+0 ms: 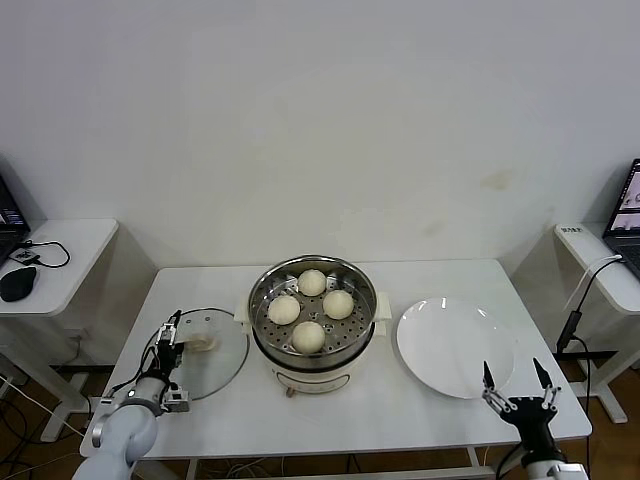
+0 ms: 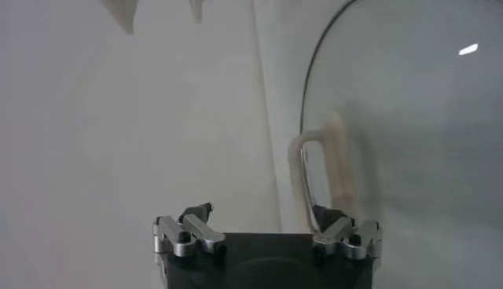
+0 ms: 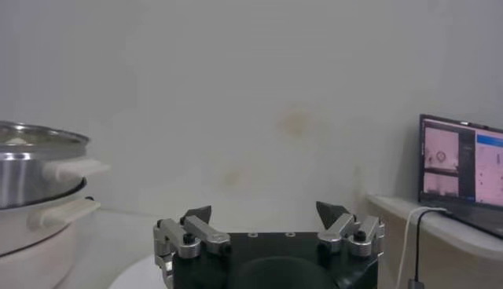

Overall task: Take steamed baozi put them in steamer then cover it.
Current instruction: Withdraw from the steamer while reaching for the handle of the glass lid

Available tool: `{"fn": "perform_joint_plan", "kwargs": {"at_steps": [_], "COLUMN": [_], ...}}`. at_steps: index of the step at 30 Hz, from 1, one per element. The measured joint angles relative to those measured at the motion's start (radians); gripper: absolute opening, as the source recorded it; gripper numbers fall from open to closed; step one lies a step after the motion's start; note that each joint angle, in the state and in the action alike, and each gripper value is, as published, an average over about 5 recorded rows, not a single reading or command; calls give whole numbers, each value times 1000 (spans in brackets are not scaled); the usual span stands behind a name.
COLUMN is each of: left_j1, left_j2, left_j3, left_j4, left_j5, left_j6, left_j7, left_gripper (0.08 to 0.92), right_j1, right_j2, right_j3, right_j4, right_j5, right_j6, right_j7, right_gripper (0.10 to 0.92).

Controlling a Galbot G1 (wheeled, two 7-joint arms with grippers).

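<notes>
Several cream-white steamed baozi (image 1: 308, 336) lie on the perforated tray inside the steel steamer (image 1: 342, 358), which stands uncovered at the table's middle. The cover (image 1: 222, 362), a clear glass lid with a cream bar handle (image 1: 201, 344), lies flat on the table left of the steamer. My left gripper (image 1: 170, 328) hangs open at the lid's left edge, just short of the handle (image 2: 313, 163); in the left wrist view the left gripper (image 2: 263, 214) holds nothing. My right gripper (image 1: 514, 375) stands open and empty at the front right. The right wrist view shows the steamer (image 3: 31, 169) close by, to the left of the right gripper (image 3: 263, 210).
A flat white plate (image 1: 455, 345) lies right of the steamer, just behind my right gripper. The white table (image 1: 400, 420) ends close in front of both arms. Side desks stand left (image 1: 70, 255) and right, the right one with a laptop (image 3: 462, 169).
</notes>
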Motion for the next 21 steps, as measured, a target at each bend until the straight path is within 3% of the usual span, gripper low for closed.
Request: {"fn": "perform_joint_plan", "kwargs": {"at_steps": [15,21], "left_j1": [-40,-47], "left_j2": [-14,-18], "left_j3": [23,24], "left_j4": [27,42], "left_j5": [-74,-84], "left_j6": [10,9], "left_j7": [18,16], "left_gripper": [822,717], "right_j1": [-1,-1], "right_j2": [12,11], "right_j3": [-16,-17], "right_j4": [-18,-20], "right_j5": [-24,-26], "right_j6": [11,12], "right_j7": [-3,-3], "right_gripper": [823,823]}}
